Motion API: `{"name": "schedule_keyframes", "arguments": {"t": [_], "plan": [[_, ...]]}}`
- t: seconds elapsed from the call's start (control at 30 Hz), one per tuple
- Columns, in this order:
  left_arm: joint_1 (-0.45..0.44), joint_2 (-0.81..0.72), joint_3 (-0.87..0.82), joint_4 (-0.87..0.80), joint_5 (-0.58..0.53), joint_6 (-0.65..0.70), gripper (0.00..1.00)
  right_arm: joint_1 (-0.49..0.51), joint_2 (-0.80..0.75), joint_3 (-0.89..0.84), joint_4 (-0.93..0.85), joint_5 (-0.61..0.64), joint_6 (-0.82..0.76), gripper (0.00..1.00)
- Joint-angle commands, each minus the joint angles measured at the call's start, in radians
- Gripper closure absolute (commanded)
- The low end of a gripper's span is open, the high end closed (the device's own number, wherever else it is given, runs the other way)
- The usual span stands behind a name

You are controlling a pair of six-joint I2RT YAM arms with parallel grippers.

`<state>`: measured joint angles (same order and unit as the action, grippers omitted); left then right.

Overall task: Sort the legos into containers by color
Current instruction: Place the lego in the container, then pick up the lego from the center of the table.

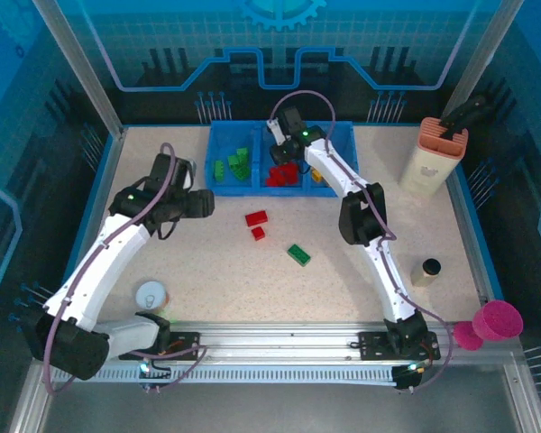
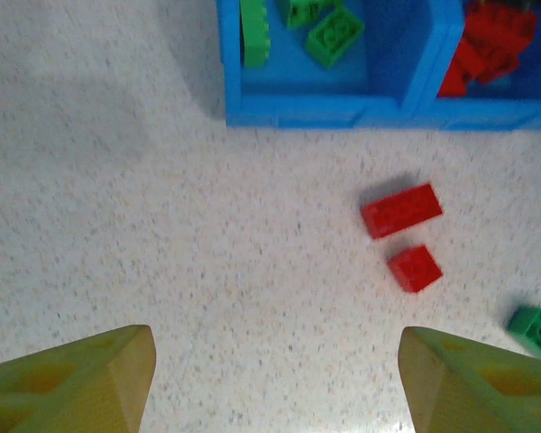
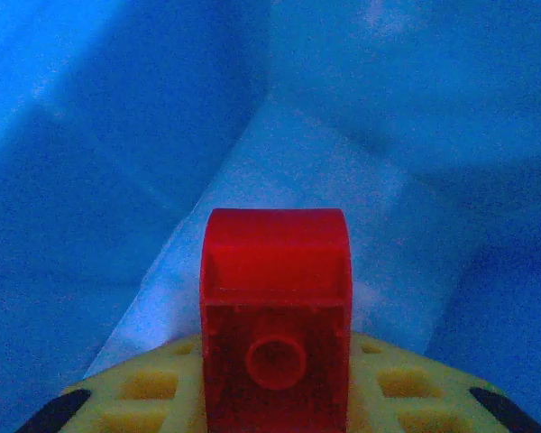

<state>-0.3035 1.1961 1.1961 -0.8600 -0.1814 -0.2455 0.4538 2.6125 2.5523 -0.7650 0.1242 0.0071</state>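
Red plastic dominates my right wrist feed: a red brick [image 3: 275, 316] is clamped between the yellow fingers [image 3: 144, 390] of the right gripper [image 1: 287, 152], with blurred blue wall behind it. On the overhead camera I see that gripper hanging over the middle compartment of the blue tray [image 1: 343, 133], which lies at the table's 12 o'clock. The tray's left compartment holds green bricks [image 1: 233, 165], the middle one a heap of red bricks [image 1: 279, 176], and the right one yellow bricks [image 1: 317, 177]. My left gripper [image 2: 270, 388] is spread wide with nothing between its fingers. It hovers over bare speckled table [image 2: 162, 225], at about 8 o'clock from the tray in the overhead view. Three pieces lie loose on the tabletop at the tray's 6 o'clock. A long red brick [image 2: 401, 209] is nearest the tray. A small red brick [image 2: 415, 268] is just beside it at its 6 o'clock, not touching. A green brick [image 2: 536, 329] lies further off at their 4 o'clock. A beige holder [image 1: 430, 158] stands at the table's 2 o'clock, and a small dark-topped cylinder [image 1: 426, 271] at 4 o'clock. A pink cup [image 1: 498, 320] sits past the table's edge beyond the cylinder. A white round object [image 1: 151, 294] rests at 7 o'clock, near the left arm's base.
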Motion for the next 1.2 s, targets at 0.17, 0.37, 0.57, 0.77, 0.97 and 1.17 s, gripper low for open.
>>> {"name": "schedule_keyframes", "arguments": {"t": [0.17,0.37,0.57,0.77,0.97,1.17], "plan": [[-0.110,0.001,-0.082,-0.063,0.000,-0.088,0.27,-0.014,0.021,0.030,0.002,0.006,-0.005,0.62],[-0.226,0.035,-0.064,-0.075,-0.070,-0.133,0.27,-0.015,-0.005,0.025,0.015,-0.004,0.003,0.52],[-0.374,0.100,-0.080,0.017,-0.071,-0.251,0.28,-0.008,-0.093,-0.029,0.036,-0.041,0.003,0.50],[-0.527,0.276,-0.029,0.143,-0.046,-0.138,0.28,0.012,-0.280,-0.226,0.110,-0.118,-0.025,0.49],[-0.603,0.452,0.037,0.258,0.020,0.055,0.25,0.011,-0.553,-0.515,0.183,-0.137,-0.046,0.41],[-0.635,0.627,0.178,0.250,-0.010,0.187,0.22,-0.005,-0.786,-0.773,0.208,-0.101,-0.060,0.35]]}}
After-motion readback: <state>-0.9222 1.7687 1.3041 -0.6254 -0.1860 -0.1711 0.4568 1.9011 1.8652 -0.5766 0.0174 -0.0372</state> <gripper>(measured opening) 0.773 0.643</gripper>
